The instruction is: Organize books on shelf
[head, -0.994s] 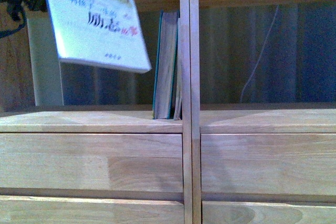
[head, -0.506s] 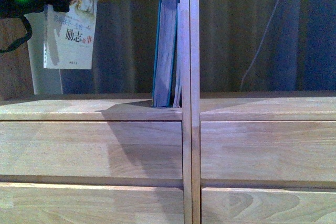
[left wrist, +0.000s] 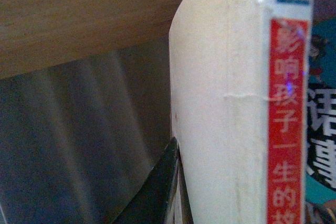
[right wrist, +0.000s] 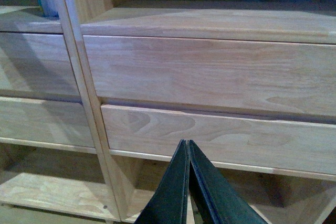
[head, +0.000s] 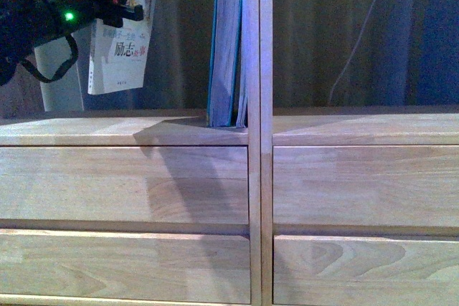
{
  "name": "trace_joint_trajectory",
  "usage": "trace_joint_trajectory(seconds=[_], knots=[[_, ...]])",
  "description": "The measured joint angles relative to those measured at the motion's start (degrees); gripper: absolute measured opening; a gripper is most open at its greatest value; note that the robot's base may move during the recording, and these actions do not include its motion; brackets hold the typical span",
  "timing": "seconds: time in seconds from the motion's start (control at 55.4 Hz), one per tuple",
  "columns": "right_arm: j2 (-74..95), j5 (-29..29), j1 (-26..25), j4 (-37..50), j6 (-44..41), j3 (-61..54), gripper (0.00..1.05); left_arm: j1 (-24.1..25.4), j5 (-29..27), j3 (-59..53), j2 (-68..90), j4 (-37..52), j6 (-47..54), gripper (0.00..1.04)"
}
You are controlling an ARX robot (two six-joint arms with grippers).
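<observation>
So the thin white paperback with the red-marked spine (head: 120,42) is hanging in the left-hand open compartment of the tall light-wood bookcase (head: 258,177), pale illustrated cover facing out, nearly upright with a slight tilt. Its bottom edge looks clear of the wooden shelf board (head: 86,128) below it. It's well apart from the tall teal-covered books with tan page edges (head: 224,48), which stand upright hard against the centre divider. The left gripper (head: 115,1) has it pinched near the top; in the left wrist view one dark finger shows at the left edge of the white face, well away from the red spine. My guess is the step in hand is carrying it over to join the teal ones. To do that well I'd turn it spine-out first, bring it across low, set the bottom edge down on the board just beside the teal books, then push it flush before opening. It's thin and probably floppy, so held from the top it may swing or bow, so go slow. The right gripper (right wrist: 188,182) has its jaws pressed together, holding nothing, parked down in front of the plain wooden drawer fronts (right wrist: 210,72), so it's out of the way.
</observation>
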Motion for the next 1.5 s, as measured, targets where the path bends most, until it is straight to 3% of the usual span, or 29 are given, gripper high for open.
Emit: trace_joint_trajectory(seconds=[0.307, 1.048, 1.427, 1.499], knots=[[-5.2, 0.0, 0.0, -1.5, 0.0, -3.6, 0.03, -0.8, -0.3, 9.6, 7.2, -1.6, -0.7, 0.17], [-16.0, 0.0, 0.0, -6.6, -0.1, -7.8, 0.04, -5.4, -1.8, 18.2, 13.9, -6.2, 1.3, 0.17], [-16.4, 0.0, 0.0, -7.0, -0.2, -7.8, 0.63, -6.0, -0.5, 21.0, 16.1, -10.0, 2.0, 0.17], [-16.4, 0.0, 0.0, -7.0, -0.2, -7.8, 0.73, -6.2, 0.2, 20.5, 16.1, -9.9, 2.1, 0.27]])
